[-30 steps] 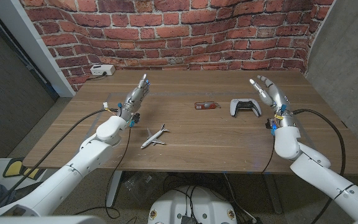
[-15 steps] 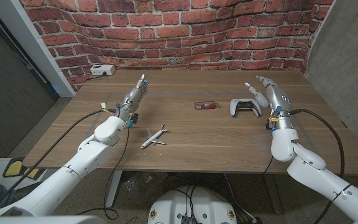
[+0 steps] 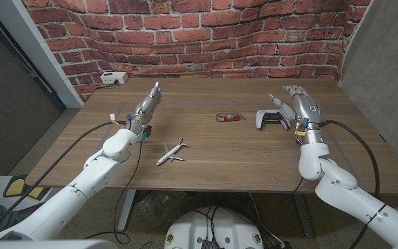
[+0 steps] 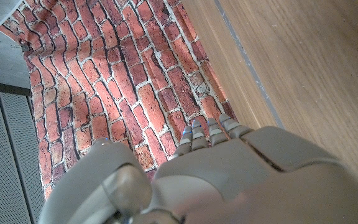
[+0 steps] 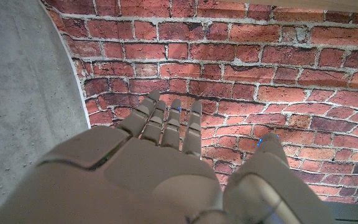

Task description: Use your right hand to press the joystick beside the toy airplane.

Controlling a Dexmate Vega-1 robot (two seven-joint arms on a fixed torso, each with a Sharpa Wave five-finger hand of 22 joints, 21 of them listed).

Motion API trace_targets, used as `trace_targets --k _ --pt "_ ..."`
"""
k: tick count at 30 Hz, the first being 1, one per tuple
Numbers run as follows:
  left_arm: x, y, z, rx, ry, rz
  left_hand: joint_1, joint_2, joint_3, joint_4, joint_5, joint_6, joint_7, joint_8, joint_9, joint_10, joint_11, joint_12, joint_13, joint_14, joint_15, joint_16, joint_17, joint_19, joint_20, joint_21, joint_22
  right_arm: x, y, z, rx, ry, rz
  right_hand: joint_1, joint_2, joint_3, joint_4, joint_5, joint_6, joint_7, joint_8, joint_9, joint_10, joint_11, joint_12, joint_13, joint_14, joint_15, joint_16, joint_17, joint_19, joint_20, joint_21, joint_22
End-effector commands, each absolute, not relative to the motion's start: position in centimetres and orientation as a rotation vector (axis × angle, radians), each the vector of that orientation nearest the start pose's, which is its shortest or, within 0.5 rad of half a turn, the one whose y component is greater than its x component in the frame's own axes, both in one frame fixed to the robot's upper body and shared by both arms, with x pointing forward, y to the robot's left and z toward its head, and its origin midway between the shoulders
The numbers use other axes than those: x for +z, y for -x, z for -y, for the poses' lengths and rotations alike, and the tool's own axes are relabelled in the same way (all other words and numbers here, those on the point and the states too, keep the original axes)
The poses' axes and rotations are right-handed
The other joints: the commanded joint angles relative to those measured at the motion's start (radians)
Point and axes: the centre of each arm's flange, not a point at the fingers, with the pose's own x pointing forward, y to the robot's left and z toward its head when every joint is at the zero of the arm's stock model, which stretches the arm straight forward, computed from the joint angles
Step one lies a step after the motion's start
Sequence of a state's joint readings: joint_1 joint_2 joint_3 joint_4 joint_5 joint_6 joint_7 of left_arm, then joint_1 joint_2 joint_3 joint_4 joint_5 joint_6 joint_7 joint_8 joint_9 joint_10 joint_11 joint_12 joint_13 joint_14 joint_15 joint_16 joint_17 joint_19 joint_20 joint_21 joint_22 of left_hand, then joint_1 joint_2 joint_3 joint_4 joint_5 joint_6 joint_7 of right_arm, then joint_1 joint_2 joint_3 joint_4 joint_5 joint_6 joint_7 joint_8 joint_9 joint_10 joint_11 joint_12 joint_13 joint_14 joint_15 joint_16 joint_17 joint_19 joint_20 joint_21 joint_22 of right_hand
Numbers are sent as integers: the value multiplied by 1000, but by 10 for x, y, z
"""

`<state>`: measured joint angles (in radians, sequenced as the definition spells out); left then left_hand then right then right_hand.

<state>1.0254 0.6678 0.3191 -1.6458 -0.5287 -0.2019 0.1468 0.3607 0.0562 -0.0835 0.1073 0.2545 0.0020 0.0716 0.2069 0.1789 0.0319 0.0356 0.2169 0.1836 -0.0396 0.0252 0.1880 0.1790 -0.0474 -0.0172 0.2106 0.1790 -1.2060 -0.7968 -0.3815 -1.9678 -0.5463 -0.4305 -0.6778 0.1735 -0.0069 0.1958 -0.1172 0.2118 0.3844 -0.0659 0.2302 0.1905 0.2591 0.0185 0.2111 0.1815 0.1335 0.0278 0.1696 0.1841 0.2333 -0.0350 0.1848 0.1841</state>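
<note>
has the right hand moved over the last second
Yes. In the head view the right hand has shifted toward the robot's left, closing on the game controller, which lies where it was on the table.

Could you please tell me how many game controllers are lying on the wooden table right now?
1: a white game controller with black sticks lies on the brown wooden table, toward its right side, just left of the right robot hand. Nothing seems to hide another.
</note>
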Motion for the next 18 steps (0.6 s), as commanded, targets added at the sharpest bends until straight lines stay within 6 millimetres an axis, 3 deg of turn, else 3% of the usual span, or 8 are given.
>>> trace_targets --k 1,18 --pt "-23 -590 -292 -145 -130 637 0 0 -1 -3 -4 3 -2 1 5 0 -4 -5 4 -1 -6 0 4 -7 1 -4 4 -41 -517 290 -632 1246 641 -18 6 -4 8 3 13 -9 -11 1 -48 -2 -15 3 -60 32 -2 2 -56 24 -6 3" --pt "-29 -586 -294 -135 -132 634 4 3 -2 -4 -9 9 -7 0 5 0 -8 -7 4 -5 -6 -2 4 -13 6 -6 4 -50 -529 288 -565 1252 554 -20 18 -5 9 -1 -2 -27 -28 1 -157 28 -32 5 -146 72 0 1 -140 87 -4 4"
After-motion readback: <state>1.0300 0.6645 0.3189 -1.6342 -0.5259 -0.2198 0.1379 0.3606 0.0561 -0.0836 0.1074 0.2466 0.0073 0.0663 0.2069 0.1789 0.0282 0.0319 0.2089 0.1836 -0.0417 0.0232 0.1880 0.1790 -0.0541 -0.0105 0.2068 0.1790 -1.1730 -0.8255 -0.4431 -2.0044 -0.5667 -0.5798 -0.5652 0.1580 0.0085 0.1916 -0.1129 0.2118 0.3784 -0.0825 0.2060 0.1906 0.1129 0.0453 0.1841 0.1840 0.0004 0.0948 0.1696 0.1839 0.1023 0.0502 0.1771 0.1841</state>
